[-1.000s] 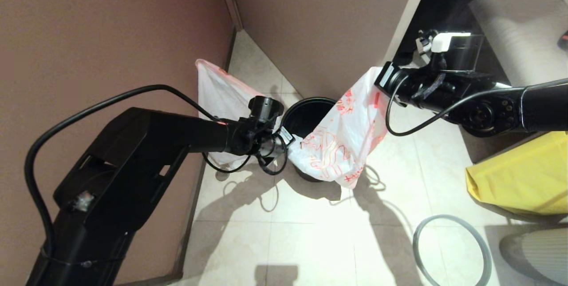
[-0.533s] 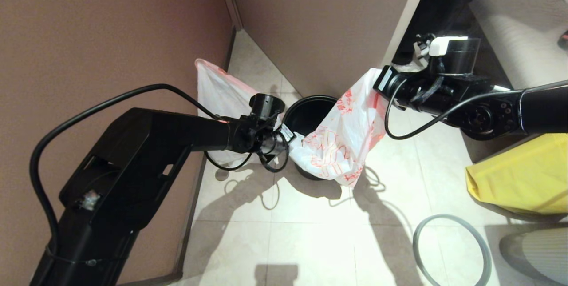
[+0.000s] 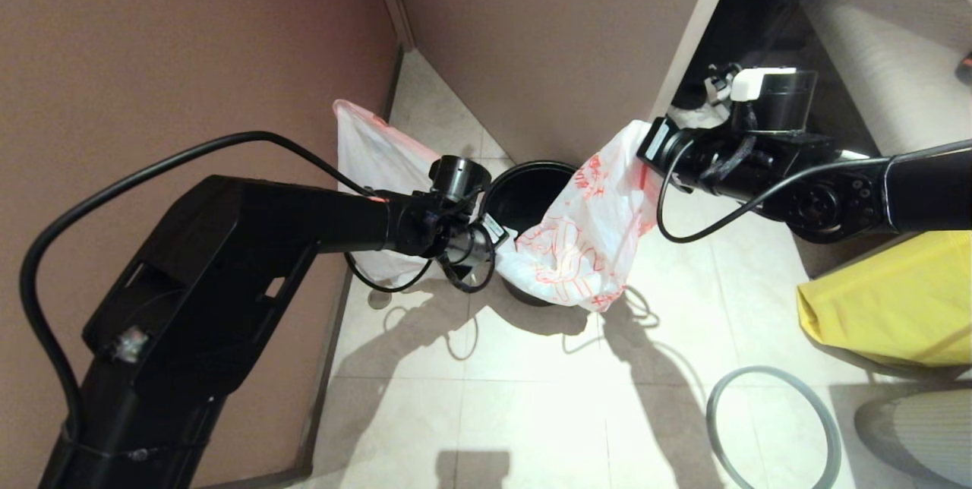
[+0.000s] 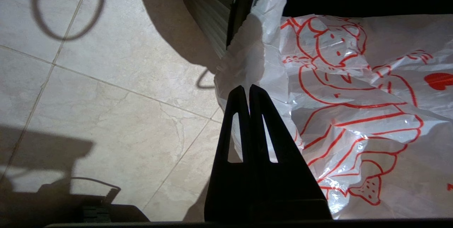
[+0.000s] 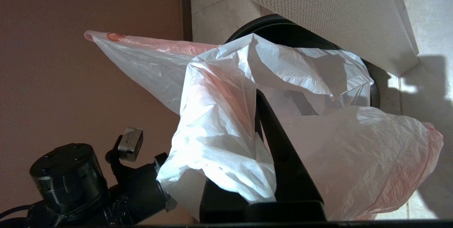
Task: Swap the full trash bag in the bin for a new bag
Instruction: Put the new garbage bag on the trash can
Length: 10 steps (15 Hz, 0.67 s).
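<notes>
The new bag (image 3: 585, 238), white with bold red cartoon print, hangs stretched over the round black bin (image 3: 531, 189). My left gripper (image 3: 501, 238) is shut on its near-left edge by the bin's wall (image 4: 212, 5); the red print (image 4: 339, 79) fills the left wrist view beside my left gripper (image 4: 249, 88). My right gripper (image 3: 645, 147) is shut on the bag's upper right edge, higher than the bin. The plastic (image 5: 219, 121) drapes over my right gripper (image 5: 256, 95), hiding one finger. The new bag's loose left side spreads toward the wall behind my left arm.
The grey ring rim (image 3: 767, 379) lies on the tiled floor at the near right. A large yellow bag (image 3: 888, 299) sits at the right. Brown walls close in on the left and behind the bin, where a partition corner (image 3: 683, 56) stands.
The right gripper has sunk a little and edged left with the bag. The bag's lower corner has drawn up slightly. The left wrist has shifted only slightly.
</notes>
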Available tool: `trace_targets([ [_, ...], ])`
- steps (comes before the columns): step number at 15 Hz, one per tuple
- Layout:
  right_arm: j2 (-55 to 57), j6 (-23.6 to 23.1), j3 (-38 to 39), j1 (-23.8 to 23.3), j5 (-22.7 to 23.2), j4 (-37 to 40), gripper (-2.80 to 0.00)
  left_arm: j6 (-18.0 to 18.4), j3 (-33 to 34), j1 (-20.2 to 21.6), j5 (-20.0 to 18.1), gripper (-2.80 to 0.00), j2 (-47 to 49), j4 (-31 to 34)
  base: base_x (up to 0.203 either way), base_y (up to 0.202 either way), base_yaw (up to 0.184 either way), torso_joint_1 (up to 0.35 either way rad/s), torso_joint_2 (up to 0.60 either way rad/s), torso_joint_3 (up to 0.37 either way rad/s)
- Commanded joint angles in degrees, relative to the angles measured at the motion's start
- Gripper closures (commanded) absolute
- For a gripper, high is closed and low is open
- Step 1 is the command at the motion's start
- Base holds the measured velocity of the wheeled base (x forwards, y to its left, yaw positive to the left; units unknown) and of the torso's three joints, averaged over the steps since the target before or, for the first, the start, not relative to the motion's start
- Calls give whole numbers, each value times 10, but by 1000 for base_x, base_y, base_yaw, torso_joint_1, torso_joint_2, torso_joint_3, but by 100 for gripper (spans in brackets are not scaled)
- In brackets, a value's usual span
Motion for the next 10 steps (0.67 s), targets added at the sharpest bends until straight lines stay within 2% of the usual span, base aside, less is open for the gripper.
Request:
trace_targets([
  [1, 5, 2, 0, 0, 1, -2, 0, -3, -3, -1, 0, 0, -3, 0, 0, 0, 0, 0, 0, 0],
  [5, 9, 3, 1, 9, 1, -2, 0, -1, -14, 0, 2, 0, 13, -5, 0, 0, 0, 0, 0, 0],
  [7, 4, 19, 1, 17, 3, -2, 0, 1, -24, 0, 2, 0, 20, -8, 0, 0, 0, 0, 0, 0],
  [10, -2, 21, 10, 17, 4, -2, 0, 24, -25, -1, 3, 0, 39, -47, 0, 0, 0, 0, 0, 0],
])
